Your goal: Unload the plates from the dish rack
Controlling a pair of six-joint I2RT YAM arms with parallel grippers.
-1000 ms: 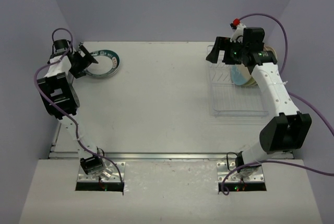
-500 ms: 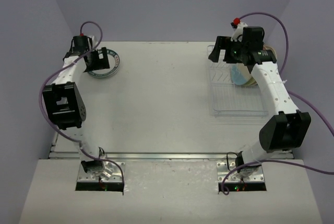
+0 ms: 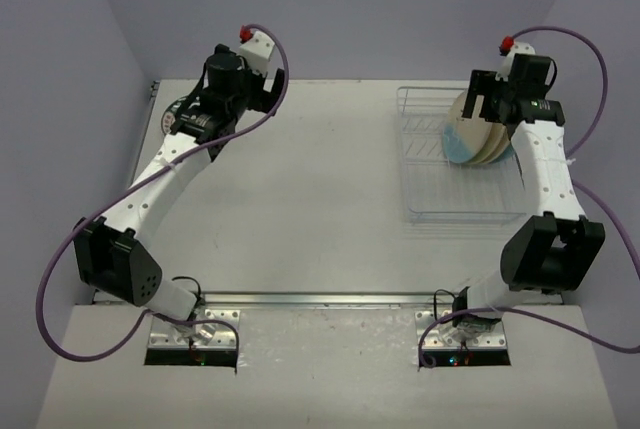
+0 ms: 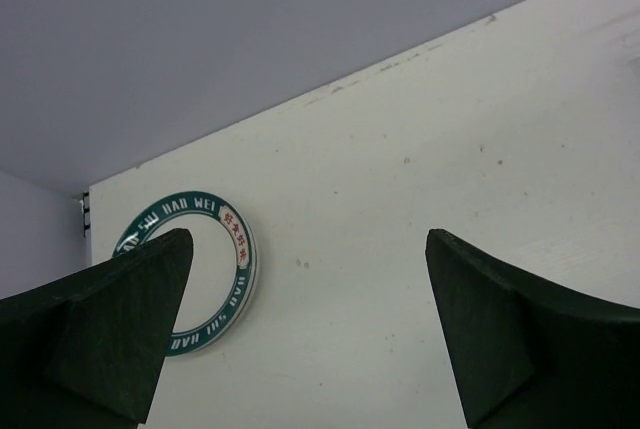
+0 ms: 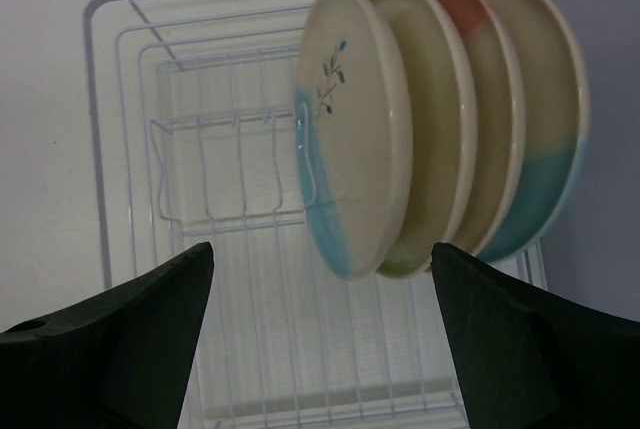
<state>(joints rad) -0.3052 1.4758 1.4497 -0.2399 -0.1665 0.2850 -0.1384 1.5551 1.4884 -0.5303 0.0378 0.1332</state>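
The dish rack [image 3: 430, 189] stands at the right of the table, with several plates [image 3: 470, 137] upright at its far right. In the right wrist view the front plate [image 5: 350, 139] is cream with a light blue edge; the others [image 5: 520, 149] stand behind it in the rack [image 5: 100, 149]. My right gripper [image 3: 505, 97] is open and empty above these plates, also seen in the right wrist view [image 5: 320, 339]. The green-rimmed plate [image 4: 215, 259] lies flat at the far left [image 3: 172, 117], mostly hidden by my left arm. My left gripper [image 3: 240, 89] is open and empty [image 4: 310, 329].
The purple back wall and side walls close in the table [image 3: 300, 189]. The near half of the rack holds no plates. The arms' bases sit at the near edge.
My left gripper has lifted and swung right, away from the green-rimmed plate. My right gripper has moved right, from the rack's far left corner to over the standing plates.
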